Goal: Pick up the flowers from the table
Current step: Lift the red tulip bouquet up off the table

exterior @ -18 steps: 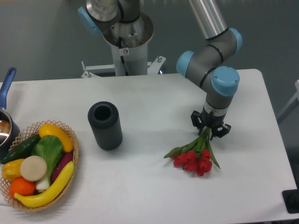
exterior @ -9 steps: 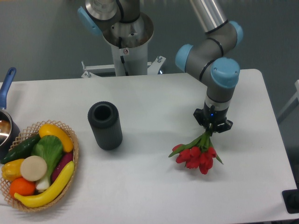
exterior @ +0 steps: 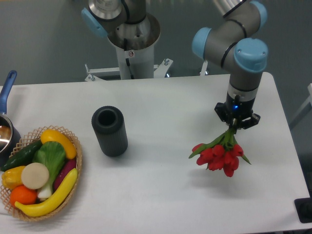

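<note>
Since a second ago, the flowers (exterior: 220,155) have been carried up and to the right with the tool (exterior: 237,123), and the red heads now hang below it instead of lying on the worktop (exterior: 161,190). The stems are pinched at their upper end by the tool, whose fingers are closed narrowly on them; whether the heads are fully clear of the worktop cannot be told from this one view, though no contact is evident.

The bunch is judged to be light and soft, with thin stems that bend and could slip or crush under a hard squeeze. The best hold is judged to be where it is now taken, on the gathered stems well above the heads, so that the blooms are left untouched. Swinging could be expected if the lift is hurried.

A dark cylinder (exterior: 109,130), open at the top, stands well to the left; nothing can be seen inside it. At the far left a basket (exterior: 74,179) is filled with mixed fruit and vegetables, and a pot (exterior: 6,130) with a blue handle is cut off by the frame edge.
</note>
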